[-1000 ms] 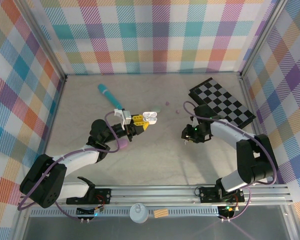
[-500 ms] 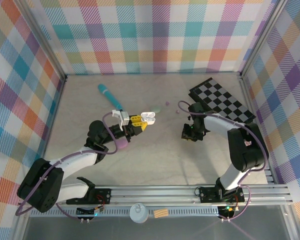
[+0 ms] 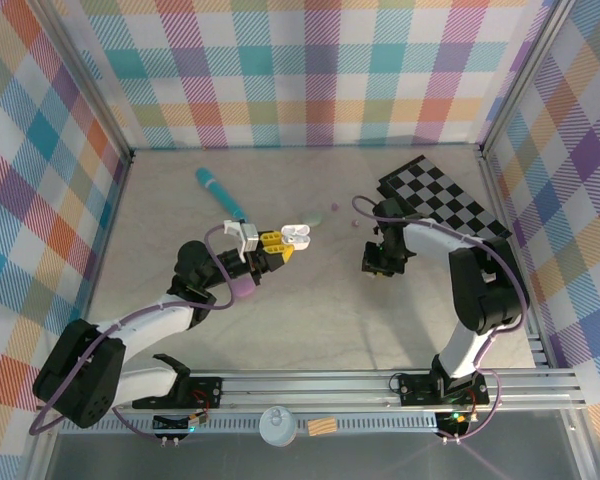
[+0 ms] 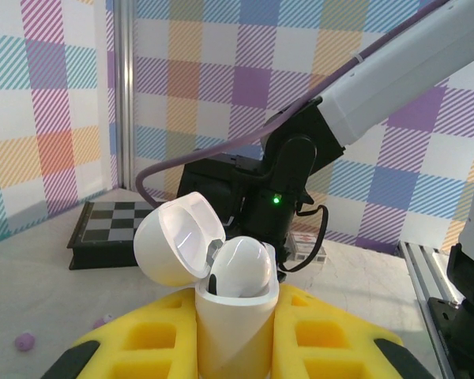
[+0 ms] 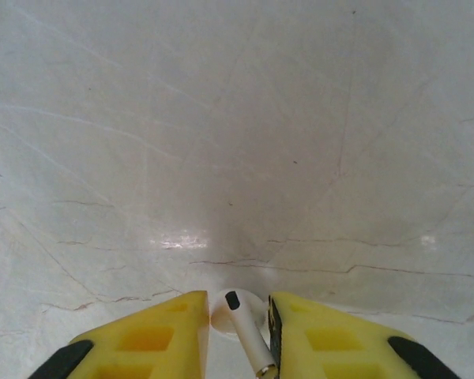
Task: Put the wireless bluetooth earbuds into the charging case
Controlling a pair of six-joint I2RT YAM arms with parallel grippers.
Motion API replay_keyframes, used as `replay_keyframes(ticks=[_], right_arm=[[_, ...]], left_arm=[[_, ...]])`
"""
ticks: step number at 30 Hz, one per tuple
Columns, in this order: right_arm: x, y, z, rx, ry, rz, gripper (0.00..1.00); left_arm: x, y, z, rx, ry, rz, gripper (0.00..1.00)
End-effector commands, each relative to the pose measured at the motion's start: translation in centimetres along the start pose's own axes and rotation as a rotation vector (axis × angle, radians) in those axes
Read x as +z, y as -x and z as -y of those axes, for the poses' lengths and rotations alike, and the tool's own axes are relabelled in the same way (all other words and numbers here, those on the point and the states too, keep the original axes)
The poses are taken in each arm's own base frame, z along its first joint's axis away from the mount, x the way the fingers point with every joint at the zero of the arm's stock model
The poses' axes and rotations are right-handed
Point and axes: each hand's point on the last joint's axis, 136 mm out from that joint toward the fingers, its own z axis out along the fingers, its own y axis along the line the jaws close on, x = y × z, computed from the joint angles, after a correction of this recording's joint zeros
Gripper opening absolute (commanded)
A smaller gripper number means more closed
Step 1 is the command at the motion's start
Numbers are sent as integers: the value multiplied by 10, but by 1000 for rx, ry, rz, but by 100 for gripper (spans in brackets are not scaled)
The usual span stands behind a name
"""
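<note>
At the far left of the counter (image 5: 221, 118) lies a teal stick (image 3: 220, 193), long and thin like a pen. The counter is pale and smooth like stone, with thin crack lines and a little shine.

A bit nearer, a round purple pebble-shaped thing (image 3: 245, 288) rests just beside the left arm. It looks smooth.

The left end effector (image 3: 283, 243) has chunky yellow fingers (image 4: 134, 347) with square holes in them. It is closed tight on the charging case (image 3: 298, 234), near the middle of the counter. The case is white, shiny plastic and shaped like a pebble. Its body stands upright between the fingers. Its lid (image 4: 178, 249) is flipped open and tips to the left like a little cup. A smooth white round part (image 4: 241, 268) sits in the top of the body.

To the right of the case and a little farther, a tiny pale green bud (image 3: 318, 217) lies on the counter. Near it are two tiny purple buds, one (image 3: 333, 207) farther and one (image 3: 353, 222) more to the right. They lie apart from each other.

The right end effector (image 3: 372, 266) points down at the counter, right of the middle. Its yellow fingers (image 5: 154, 335) are pinched on a white earbud (image 5: 238, 316). The earbud has a round head, a short stem with a silver tip and a small dark dot. Its head fills the gap between the fingers.

At the far right lies a flat black board with grey and black squares (image 3: 445, 200).
</note>
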Motion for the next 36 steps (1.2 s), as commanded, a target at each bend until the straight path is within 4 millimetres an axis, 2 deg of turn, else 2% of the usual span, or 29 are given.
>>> replay_keyframes(ticks=[1, 8, 13, 16, 25, 31, 36], right_arm=[[-5, 0, 8, 16, -11, -15, 32], [-14, 4, 18, 27, -16, -8, 39], [-30, 7, 26, 0, -55, 30, 53], [-30, 11, 21, -35, -28, 32, 55], [-12, 33, 0, -78, 60, 36, 55], [0, 23, 3, -59, 66, -10, 54], [0, 4, 7, -35, 81, -44, 54]], left_arm=[[-6, 8, 2, 48, 4, 17, 13], [-6, 9, 3, 49, 3, 17, 13], [-6, 10, 2, 53, 5, 18, 13], [-6, 9, 3, 53, 3, 18, 13], [-9, 12, 7, 60, -7, 34, 13], [-12, 16, 9, 68, 1, 37, 12], [-12, 17, 9, 75, 3, 32, 13]])
